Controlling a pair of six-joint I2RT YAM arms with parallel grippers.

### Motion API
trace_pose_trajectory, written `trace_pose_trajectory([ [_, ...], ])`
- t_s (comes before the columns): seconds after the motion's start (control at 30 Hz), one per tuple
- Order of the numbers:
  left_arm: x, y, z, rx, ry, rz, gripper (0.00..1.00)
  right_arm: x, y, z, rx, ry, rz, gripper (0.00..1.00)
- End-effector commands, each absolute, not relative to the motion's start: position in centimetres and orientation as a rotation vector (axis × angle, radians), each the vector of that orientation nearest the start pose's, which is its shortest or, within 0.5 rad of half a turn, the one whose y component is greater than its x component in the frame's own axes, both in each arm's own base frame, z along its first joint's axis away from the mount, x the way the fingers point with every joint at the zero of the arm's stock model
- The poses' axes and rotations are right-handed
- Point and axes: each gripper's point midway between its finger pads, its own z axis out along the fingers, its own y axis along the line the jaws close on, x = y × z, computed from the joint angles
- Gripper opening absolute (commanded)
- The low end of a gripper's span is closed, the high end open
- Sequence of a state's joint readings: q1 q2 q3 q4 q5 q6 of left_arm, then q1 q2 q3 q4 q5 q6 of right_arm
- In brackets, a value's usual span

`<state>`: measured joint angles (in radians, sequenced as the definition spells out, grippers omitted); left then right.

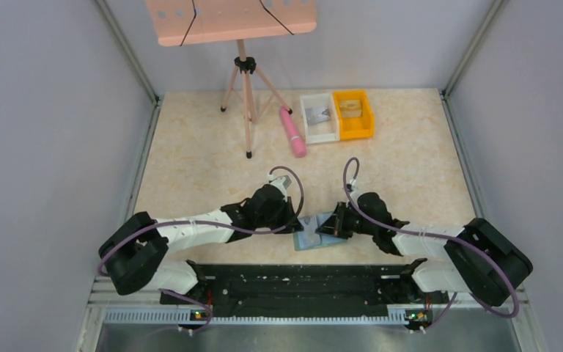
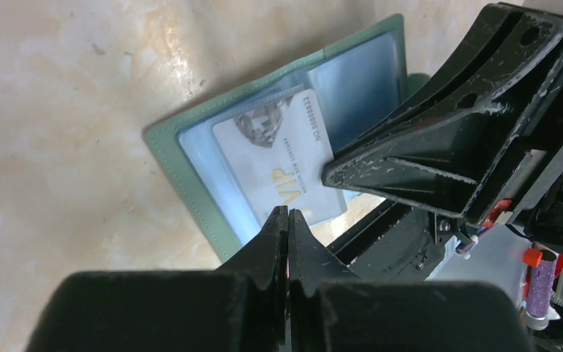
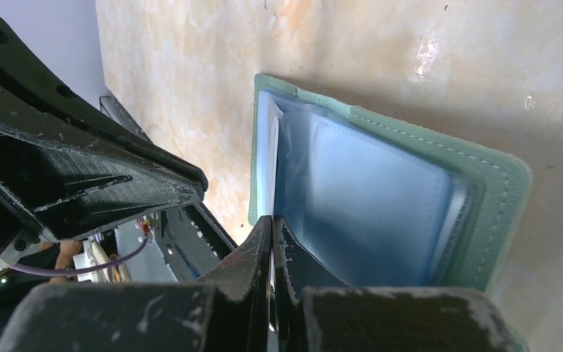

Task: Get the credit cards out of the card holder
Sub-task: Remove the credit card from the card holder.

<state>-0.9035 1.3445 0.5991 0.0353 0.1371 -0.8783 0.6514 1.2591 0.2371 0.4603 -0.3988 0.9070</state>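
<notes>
Green card holder (image 2: pixel 167 144) is lying spread lengthwise between left gripper (image 2: pixel 287 220) and right gripper (image 3: pixel 271 227), both with fingers pressed together; credit card (image 2: pixel 278 165) is showing "VIP".

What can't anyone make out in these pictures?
Top view: card holder mostly covered by left end effector and right end effector.
Left wrist: credit card lower corner hidden by the left end effector.
Right wrist: blurred pockets; contents unclear.
Top view: orange bin contents too small.
</notes>
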Motion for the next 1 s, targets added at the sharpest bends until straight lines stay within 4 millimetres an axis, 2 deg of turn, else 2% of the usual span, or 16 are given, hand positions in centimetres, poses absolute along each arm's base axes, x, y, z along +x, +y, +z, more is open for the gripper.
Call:
trace_pose_trajectory([
  [0.0, 18.2, -32.6, 7.5, 0.158, 2.471, -1.061, 0.0, 17.8, 26.2, 5.9, 0.03, 2.317, 1.336, 0.0],
  [0.17, 18.3, -32.8, 5.3, 0.156, 2.518, -1.026, 0.0, 17.8, 26.0, 5.9, 0.036, 2.31, 1.329, 0.0],
  [0.3, 18.4, -32.9, 4.5, 0.154, 2.54, -1.005, 0.0, 17.9, 25.7, 5.7, 0.044, 2.319, 1.313, 0.09],
  [0.47, 18.7, -32.2, 3.6, 0.146, 2.576, -0.922, 0.0, 18.2, 25.2, 5.4, 0.066, 2.319, 1.302, 0.0],
  [0.7, 18.3, -31.6, 1.8, 0.14, 2.628, -0.866, 0.0, 18.4, 24.3, 5.5, 0.09, 2.308, 1.297, 0.0],
  [0.77, 18.3, -31.4, 1.4, 0.139, 2.64, -0.85, 0.0, 18.5, 24.2, 5.7, 0.082, 2.296, 1.299, 0.05],
  [0.8, 18.3, -31.4, 1.3, 0.139, 2.643, -0.846, 0.0, 18.4, 24.1, 5.8, 0.072, 2.288, 1.303, 0.01],
  [0.97, 18.2, -31.0, 1.0, 0.136, 2.653, -0.821, 0.0, 18.3, 24.1, 6.3, 0.046, 2.27, 1.324, 0.0],
])
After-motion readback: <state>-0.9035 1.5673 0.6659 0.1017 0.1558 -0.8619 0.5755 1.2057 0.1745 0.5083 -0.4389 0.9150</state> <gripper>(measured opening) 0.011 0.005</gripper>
